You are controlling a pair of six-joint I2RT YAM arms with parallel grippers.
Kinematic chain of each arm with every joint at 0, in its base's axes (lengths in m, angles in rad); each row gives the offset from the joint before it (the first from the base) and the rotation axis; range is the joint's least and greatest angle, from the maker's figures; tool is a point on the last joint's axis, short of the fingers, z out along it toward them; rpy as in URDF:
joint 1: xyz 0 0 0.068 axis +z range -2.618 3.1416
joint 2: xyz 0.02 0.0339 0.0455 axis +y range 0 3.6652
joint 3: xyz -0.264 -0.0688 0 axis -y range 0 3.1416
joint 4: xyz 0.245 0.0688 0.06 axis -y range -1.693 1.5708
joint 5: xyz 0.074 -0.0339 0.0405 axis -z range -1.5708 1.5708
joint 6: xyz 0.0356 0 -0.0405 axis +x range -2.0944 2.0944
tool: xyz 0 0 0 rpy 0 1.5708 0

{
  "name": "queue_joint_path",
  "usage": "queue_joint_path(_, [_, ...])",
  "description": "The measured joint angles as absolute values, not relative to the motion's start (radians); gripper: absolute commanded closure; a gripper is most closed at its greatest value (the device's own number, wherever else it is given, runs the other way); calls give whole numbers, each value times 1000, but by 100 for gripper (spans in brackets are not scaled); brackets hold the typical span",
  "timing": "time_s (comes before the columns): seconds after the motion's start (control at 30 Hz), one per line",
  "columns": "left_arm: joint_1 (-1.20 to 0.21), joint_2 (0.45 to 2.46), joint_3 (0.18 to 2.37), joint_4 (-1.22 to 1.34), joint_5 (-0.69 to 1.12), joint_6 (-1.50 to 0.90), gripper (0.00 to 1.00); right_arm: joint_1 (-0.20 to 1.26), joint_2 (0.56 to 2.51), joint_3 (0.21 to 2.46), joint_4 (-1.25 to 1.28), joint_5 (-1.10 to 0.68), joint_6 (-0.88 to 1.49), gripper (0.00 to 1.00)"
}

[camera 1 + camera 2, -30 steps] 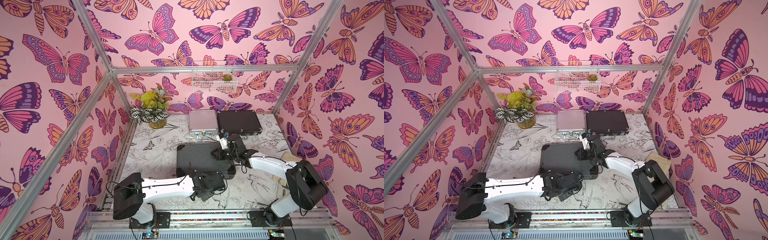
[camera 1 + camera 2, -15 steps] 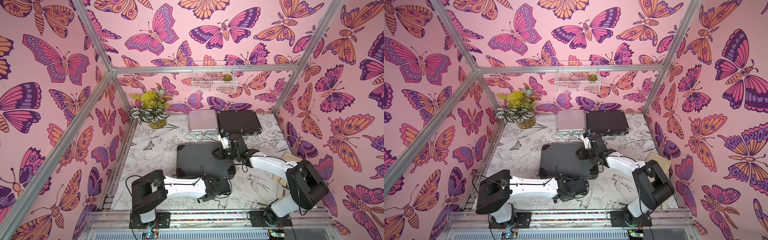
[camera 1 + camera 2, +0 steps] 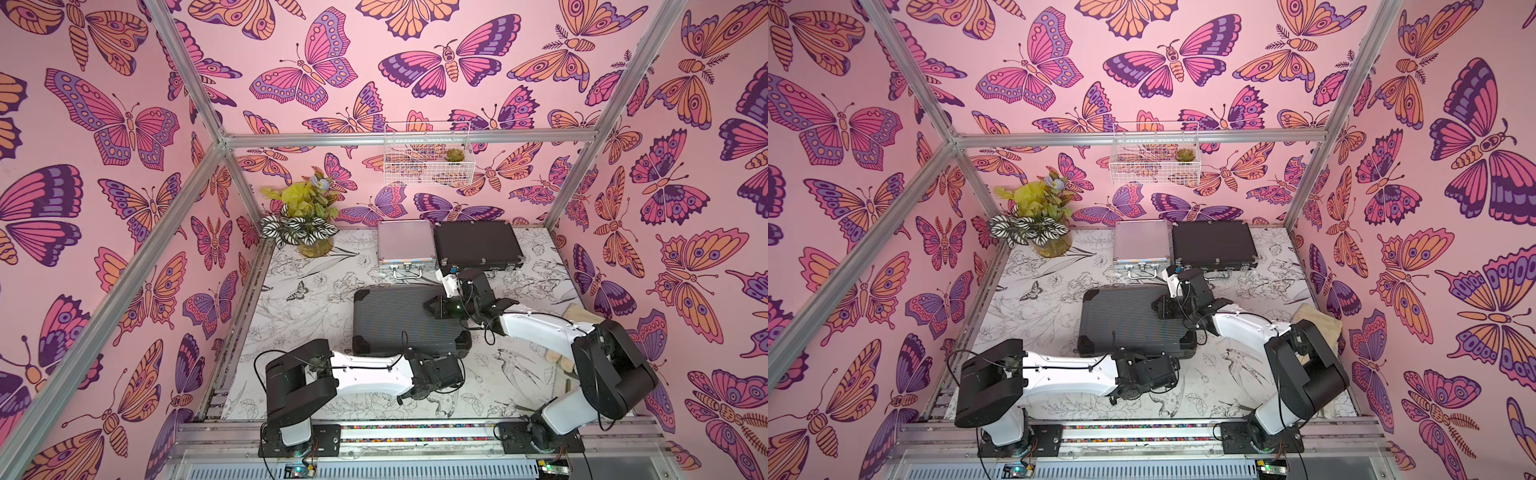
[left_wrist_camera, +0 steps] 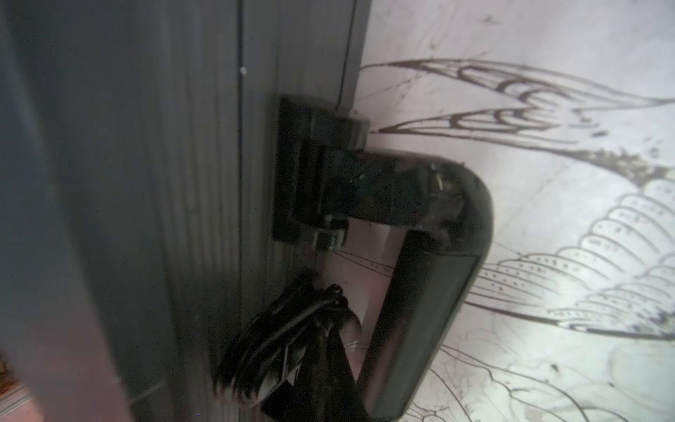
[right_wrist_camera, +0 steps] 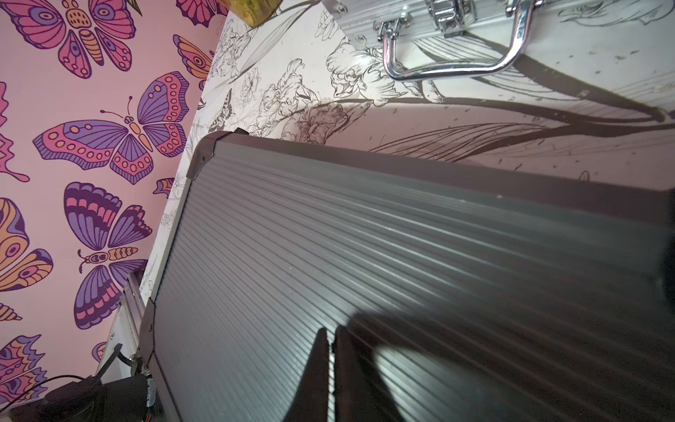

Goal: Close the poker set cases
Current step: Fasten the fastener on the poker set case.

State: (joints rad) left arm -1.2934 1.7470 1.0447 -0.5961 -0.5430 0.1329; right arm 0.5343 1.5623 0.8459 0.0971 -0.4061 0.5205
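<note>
The large black ribbed poker set case (image 3: 399, 322) lies shut mid-table. Behind it lie the small silver case (image 3: 405, 245) and the medium black case (image 3: 478, 243), both with lids down. My right gripper (image 3: 430, 307) hovers over the ribbed lid's right part. The right wrist view shows it (image 5: 330, 350) shut on nothing, just above the ribs (image 5: 365, 237). My left arm's wrist (image 3: 436, 372) sits at the large case's front edge. In the left wrist view my left gripper (image 4: 334, 297) is shut and empty, between the front wall (image 4: 204, 182) and the black carry handle (image 4: 438, 292).
A potted plant (image 3: 305, 226) stands at the back left. A white wire basket (image 3: 428, 156) hangs on the back wall. A beige cloth (image 3: 582, 311) lies by the right wall. The silver case's chrome handle (image 5: 453, 65) faces the large case.
My left arm has dropped a little and turned at the large case's front edge, bringing its gripper to the handle. The right arm has hardly moved. All three lids stay down.
</note>
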Motion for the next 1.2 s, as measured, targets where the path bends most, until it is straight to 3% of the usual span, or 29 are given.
queue_joint_path(1.2, [-1317, 1753, 1012, -564, -544, 151, 100, 532, 1561, 846, 93, -409, 524, 89])
